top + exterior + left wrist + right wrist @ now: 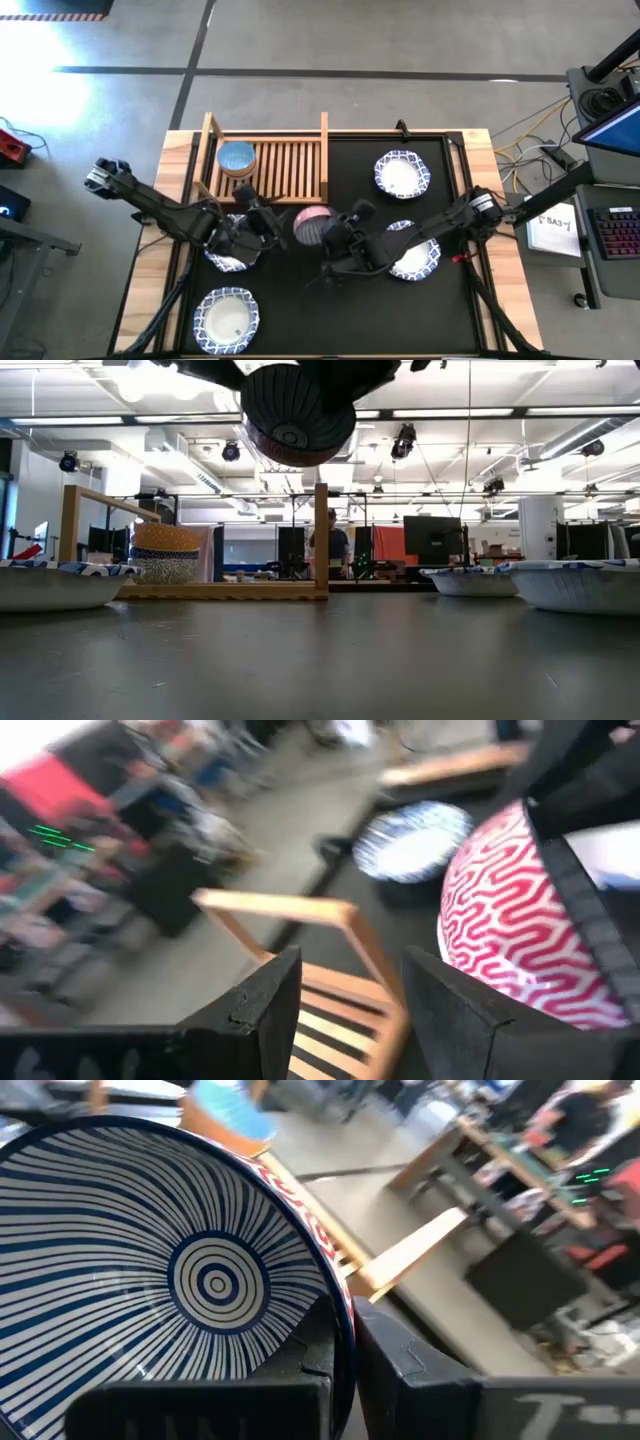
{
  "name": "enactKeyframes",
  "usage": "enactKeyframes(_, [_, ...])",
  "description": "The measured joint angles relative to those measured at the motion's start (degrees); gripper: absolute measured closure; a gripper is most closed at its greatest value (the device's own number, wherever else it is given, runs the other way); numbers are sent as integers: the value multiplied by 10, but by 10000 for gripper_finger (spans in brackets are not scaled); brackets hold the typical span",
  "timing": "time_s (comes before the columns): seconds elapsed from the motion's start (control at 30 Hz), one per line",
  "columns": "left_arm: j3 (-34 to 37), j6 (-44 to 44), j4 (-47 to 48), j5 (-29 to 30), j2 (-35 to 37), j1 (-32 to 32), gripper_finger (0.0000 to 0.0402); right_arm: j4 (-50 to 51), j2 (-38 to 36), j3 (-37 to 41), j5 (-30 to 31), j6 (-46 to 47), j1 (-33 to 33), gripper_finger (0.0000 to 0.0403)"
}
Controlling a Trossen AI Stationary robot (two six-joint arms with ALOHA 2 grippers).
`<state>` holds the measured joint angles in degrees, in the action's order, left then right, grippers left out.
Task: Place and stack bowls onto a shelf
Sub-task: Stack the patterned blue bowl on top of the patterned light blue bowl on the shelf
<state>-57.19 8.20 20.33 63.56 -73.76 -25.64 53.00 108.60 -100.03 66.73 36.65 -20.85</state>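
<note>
Right now I've got the small bowl (312, 224) up off the table in the right gripper (335, 237) — red squiggle pattern outside, blue radial stripes with a bullseye inside. The fingers (400, 1355) are closed on its rim, one inside the wall and one outside, so the bowl hangs tilted off the fingertips rather than sitting level. From table height you see its striped inside and bullseye well clear of the surface.

The thing that matters: the shelf (290, 165) lies just past the bowl, away from my fingers, and its long axis runs along my reach — so it's a short push forward and a lower. The free slats are the ones nearest the bowl; the far end already holds a yellowish ribbed bowl (236, 158) with a light blue inside. My guess is I'll need to level the bowl before letting go, since glazed ceramic on a rim pinch could slip.

The left gripper (345, 1010) sits just beside the held bowl, fingers open and empty, hovering over one wide white bowl (232, 252) with a blue rim. Three more of those lie flat on the black mat (300, 300), shallow and glossy.
</note>
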Motion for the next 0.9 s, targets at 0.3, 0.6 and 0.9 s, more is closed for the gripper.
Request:
enactKeyframes(0.3, [-1, -123, -131, 69, -36, -4, 245, -12, 0, 0, 94, -3, 36, 391])
enactKeyframes(0.6, [-1, -122, -149, 109, -62, -4, 245, -28, 0, 0, 118, -11, 70, 390])
enactKeyframes(0.9, [-1, -121, -150, 183, -64, 2, 245, -95, 0, -1, 111, -50, 66, 390])
